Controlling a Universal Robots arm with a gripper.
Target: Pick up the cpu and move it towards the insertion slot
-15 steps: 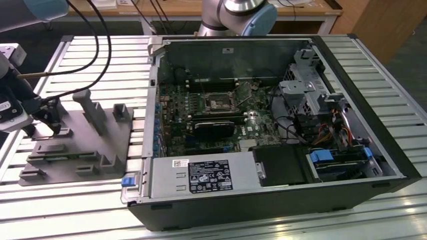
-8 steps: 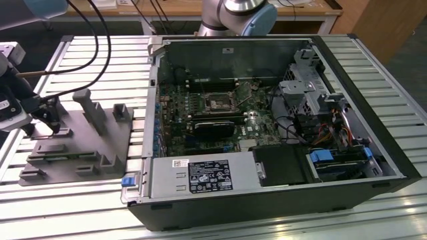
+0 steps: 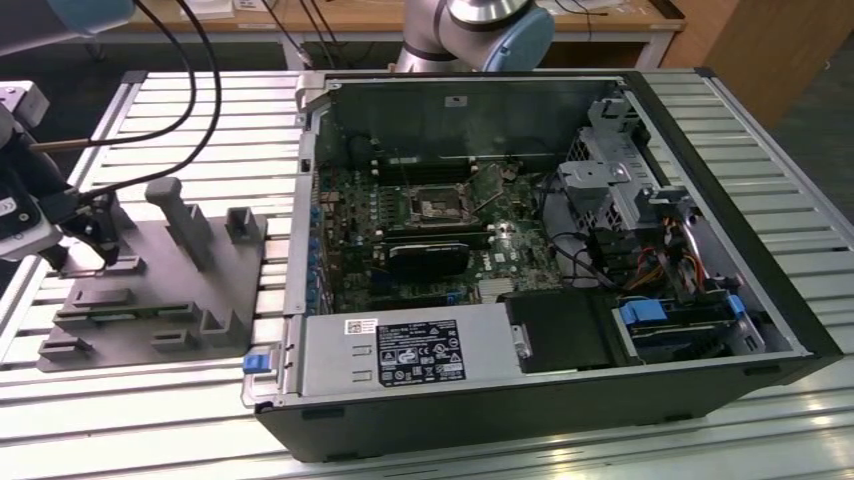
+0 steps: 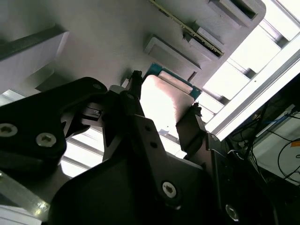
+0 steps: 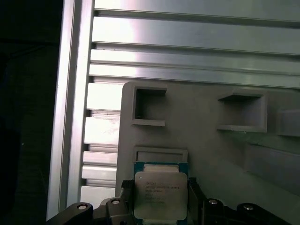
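The cpu (image 5: pixel 161 199), a flat square chip with a silver top and a green rim, sits between my two dark fingers in both wrist views, low over the grey fixture plate (image 5: pixel 211 150). My gripper (image 5: pixel 159 187) is shut on the cpu (image 4: pixel 161 101), with one finger on each of two opposite edges. In the exterior view my gripper (image 3: pixel 83 255) hangs over the end of the fixture plate (image 3: pixel 147 300) at the exterior view's left. The insertion slot (image 3: pixel 434 207), a dark square socket in a thin silver bracket, lies on the motherboard inside the open computer case, far off toward the exterior view's right.
The fixture plate carries upright blocks (image 3: pixel 183 215) and shallow recesses (image 5: pixel 149 108). It rests on a slatted aluminium table (image 3: pixel 200 110). The open case (image 3: pixel 747 250) holds a black card (image 3: pixel 430 258), a labelled metal box (image 3: pixel 407 352), drive cages and cables. Black cables (image 3: pixel 187 90) trail from my arm.
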